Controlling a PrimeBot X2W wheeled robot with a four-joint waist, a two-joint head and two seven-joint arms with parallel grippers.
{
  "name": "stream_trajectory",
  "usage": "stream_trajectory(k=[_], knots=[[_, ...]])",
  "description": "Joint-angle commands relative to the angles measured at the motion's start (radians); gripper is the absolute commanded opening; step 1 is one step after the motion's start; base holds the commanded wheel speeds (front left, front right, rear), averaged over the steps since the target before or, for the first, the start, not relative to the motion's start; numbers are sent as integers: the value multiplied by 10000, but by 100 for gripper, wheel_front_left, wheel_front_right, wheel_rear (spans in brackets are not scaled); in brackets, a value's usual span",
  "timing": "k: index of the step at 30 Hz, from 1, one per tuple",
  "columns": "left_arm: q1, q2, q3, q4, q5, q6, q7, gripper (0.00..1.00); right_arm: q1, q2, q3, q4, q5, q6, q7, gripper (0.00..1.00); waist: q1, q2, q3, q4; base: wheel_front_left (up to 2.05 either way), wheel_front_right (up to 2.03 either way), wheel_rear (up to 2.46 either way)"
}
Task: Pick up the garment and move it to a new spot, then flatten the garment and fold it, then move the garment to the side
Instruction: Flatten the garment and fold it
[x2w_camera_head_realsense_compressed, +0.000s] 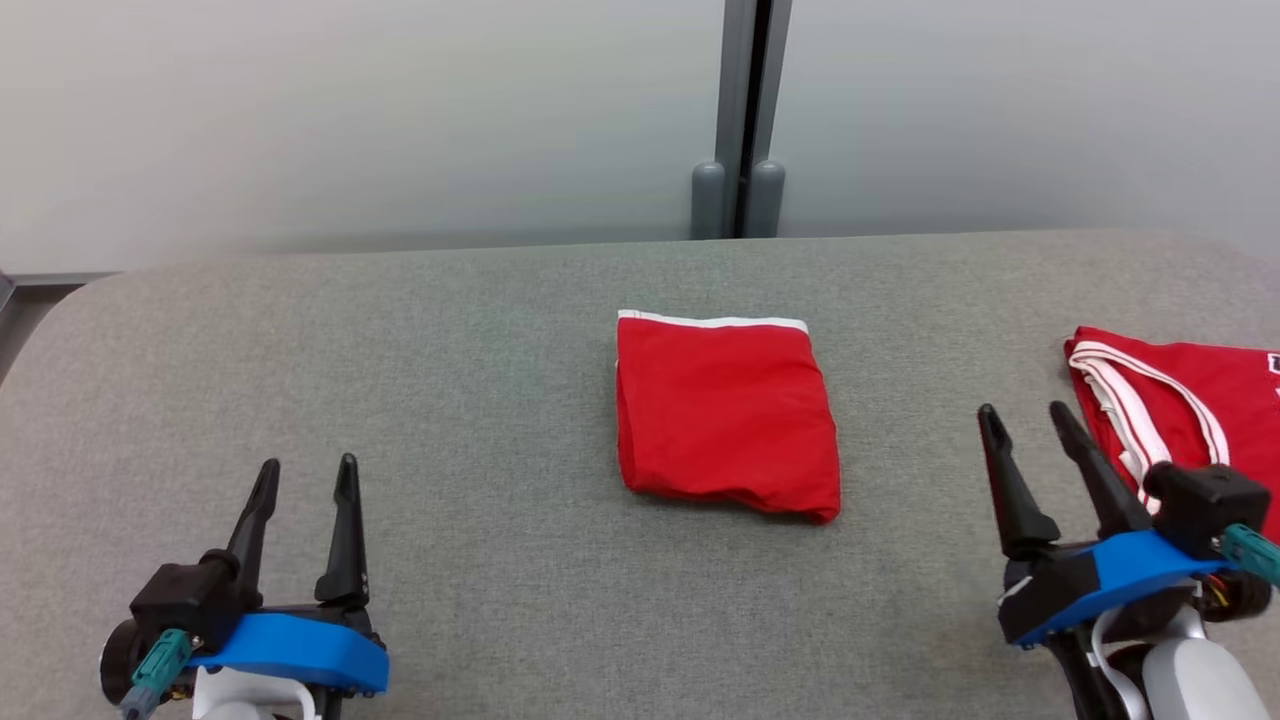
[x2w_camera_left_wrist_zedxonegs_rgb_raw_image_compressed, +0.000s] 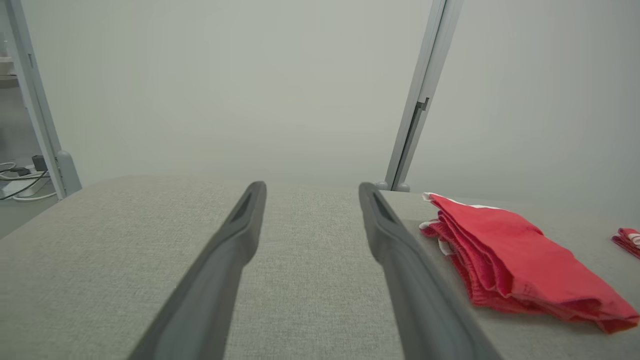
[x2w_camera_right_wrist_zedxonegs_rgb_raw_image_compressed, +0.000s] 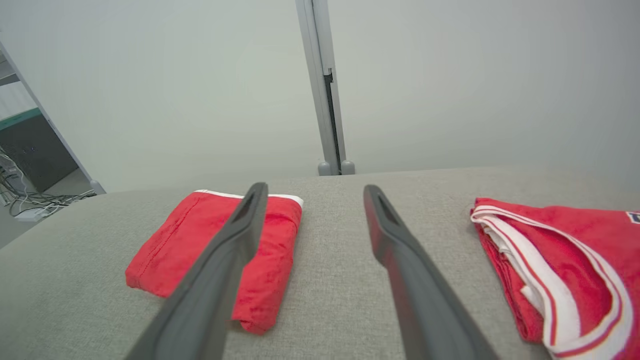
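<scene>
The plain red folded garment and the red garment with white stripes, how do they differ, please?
The plain red folded garment lies mid-table, a rectangle with one white edge; the red garment with white stripes lies far right, with looping trim. Both are red, on the grey table.

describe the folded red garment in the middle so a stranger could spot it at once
On the grey table, look in front of the vertical post at the far edge. Near the middle lies a red garment folded into a compact rectangle, with one thin white band along its far side. Its red neighbour at the right edge has looping white striped trim.
</scene>
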Motion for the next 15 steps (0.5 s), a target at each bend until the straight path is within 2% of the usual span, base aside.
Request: stream_trajectory(k=[1,8,15], knots=[[55,59,65,6,71,67,-38,100,198,35,-107,-116,-129,5,3,100,0,0,-75,-88,0,0,0],[264,30,261,165,196,53,-38,100,634,244,-629,-170,-556,3,-139,100,0,0,-274,-241,0,0,0],[217,44,274,328,208,9,-38,100,780,339,-728,30,-709,5,-203,100,0,0,-297,-238,0,0,0]])
